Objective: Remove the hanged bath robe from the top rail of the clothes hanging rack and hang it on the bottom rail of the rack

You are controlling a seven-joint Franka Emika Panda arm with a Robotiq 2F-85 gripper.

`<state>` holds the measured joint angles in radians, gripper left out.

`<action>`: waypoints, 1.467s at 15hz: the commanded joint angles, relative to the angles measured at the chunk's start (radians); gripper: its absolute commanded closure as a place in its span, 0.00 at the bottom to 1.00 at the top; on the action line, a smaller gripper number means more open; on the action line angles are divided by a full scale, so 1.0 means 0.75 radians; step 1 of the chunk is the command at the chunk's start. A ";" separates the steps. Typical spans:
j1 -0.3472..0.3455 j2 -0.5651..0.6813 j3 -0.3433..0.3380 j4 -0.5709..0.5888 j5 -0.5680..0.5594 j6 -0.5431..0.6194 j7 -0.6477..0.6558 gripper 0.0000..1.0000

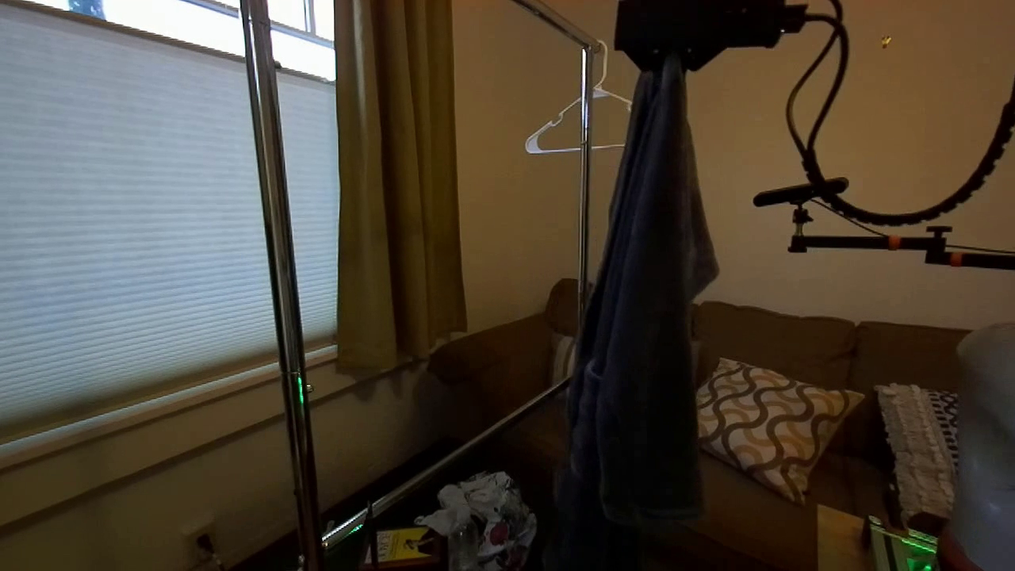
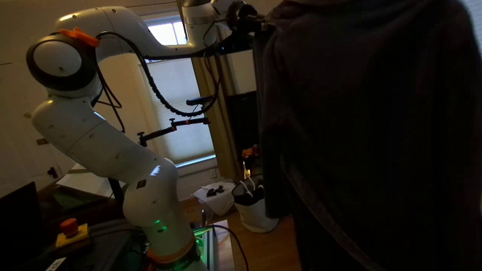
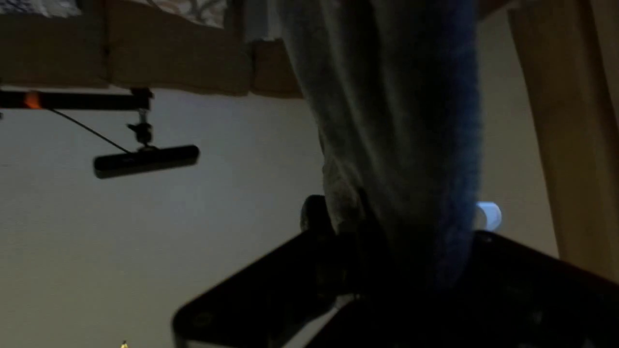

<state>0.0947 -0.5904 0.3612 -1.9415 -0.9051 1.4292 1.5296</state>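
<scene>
Plain tan wall (image 1: 737, 135), dim light: in an exterior view, dark blue-grey plush bath robe (image 1: 646, 317) hangs from black gripper (image 1: 672, 59), approx. vertical, lower end down — off chrome top rail (image 1: 555, 21), it seems. White plastic hanger (image 1: 555, 150) sits at rail's end. Left to do: chrome bottom rail (image 1: 456, 457); prob. halfway. In an exterior view, robe drops broad beside white robot arm (image 2: 113, 150), top cropped. Wrist view, inverted: jaws narrow — clamped on bunched robe, its length leading away.
</scene>
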 commanded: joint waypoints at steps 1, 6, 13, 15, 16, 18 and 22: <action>0.085 -0.118 -0.022 -0.125 0.196 -0.167 0.025 0.98; 0.136 -0.199 -0.128 -0.358 0.564 0.045 0.079 0.98; 0.008 -0.360 -0.427 -0.887 0.702 0.572 -0.155 0.98; -0.085 -0.375 -0.506 -0.979 0.669 0.650 -0.296 0.98; -0.132 -0.370 -0.535 -0.983 0.650 0.671 -0.386 0.98; -0.192 -0.288 -0.465 -0.963 0.720 0.678 -0.382 0.95; -0.262 -0.289 -0.493 -0.981 0.716 0.710 -0.494 0.98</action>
<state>-0.0395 -0.8092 -0.0590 -2.6760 -0.4091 1.9478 1.1960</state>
